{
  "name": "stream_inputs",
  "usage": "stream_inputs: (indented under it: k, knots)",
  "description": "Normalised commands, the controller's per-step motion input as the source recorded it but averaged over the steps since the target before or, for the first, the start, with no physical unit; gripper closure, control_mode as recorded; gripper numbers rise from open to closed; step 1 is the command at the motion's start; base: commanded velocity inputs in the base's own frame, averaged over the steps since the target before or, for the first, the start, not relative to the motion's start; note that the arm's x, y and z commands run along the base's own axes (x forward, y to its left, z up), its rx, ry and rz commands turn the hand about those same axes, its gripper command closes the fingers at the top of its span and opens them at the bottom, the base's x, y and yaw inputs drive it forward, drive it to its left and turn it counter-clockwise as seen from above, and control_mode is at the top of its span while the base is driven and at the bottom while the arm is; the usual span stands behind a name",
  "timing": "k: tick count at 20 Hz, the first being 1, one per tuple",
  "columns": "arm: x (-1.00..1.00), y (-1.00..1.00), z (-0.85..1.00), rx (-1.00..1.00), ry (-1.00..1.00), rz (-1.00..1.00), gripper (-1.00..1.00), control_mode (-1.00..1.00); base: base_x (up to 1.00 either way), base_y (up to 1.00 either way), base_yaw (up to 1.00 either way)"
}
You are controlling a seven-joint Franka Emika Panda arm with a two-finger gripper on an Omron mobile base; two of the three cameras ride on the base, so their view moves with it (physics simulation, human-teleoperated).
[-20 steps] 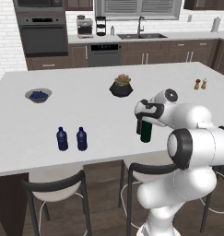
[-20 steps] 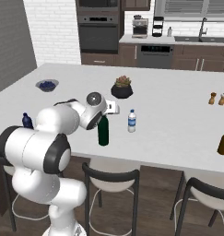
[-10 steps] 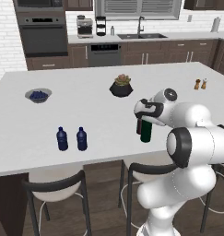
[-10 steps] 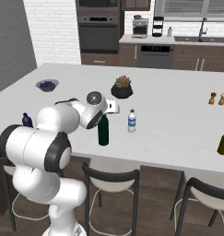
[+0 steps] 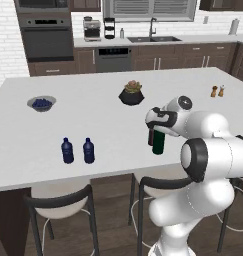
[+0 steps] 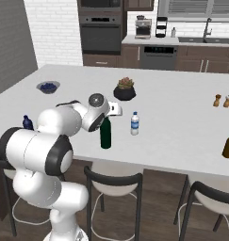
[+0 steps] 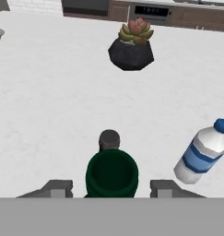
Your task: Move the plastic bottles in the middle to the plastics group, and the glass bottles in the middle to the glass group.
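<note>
While poised over the white island counter (image 5: 93,125), straddled the tall dark green bottle (image 6: 105,134) with the gripper (image 7: 111,189), fingers set to either side with gaps showing, not clamped. Stood upright mid-counter, brown bottle top (image 7: 109,138) just behind it. Clear water bottle (image 6: 134,124) near beside; two dark blue bottles (image 5: 77,150) close together, toward the counter's front edge.

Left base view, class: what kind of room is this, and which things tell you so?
A home kitchen, rendered. A wall oven and a sink with a tap line the back wall, and stools tuck under a white island counter.
</note>
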Motion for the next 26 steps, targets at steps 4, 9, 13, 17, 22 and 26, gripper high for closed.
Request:
stream_inputs:
  k: [4,9,13,17,22,26]
  knots:
    - [0.00,0.00,0.00,0.00,0.00,0.00,1.00,-1.00,0.00,0.00,0.00]
    - [0.00,0.00,0.00,0.00,0.00,0.00,1.00,-1.00,0.00,0.00,0.00]
    - [-0.01,0.00,0.00,0.00,0.00,0.00,1.00,-1.00,0.00,0.00,0.00]
    - [-0.29,-0.23,0.04,0.00,0.00,0.01,1.00,-1.00,0.00,0.00,0.00]
    - [-0.13,-0.60,0.35,0.00,0.02,-0.04,1.00,-1.00,0.00,0.00,0.00]
    - [0.00,-0.87,0.39,0.00,0.09,-0.08,1.00,-1.00,0.00,0.00,0.00]
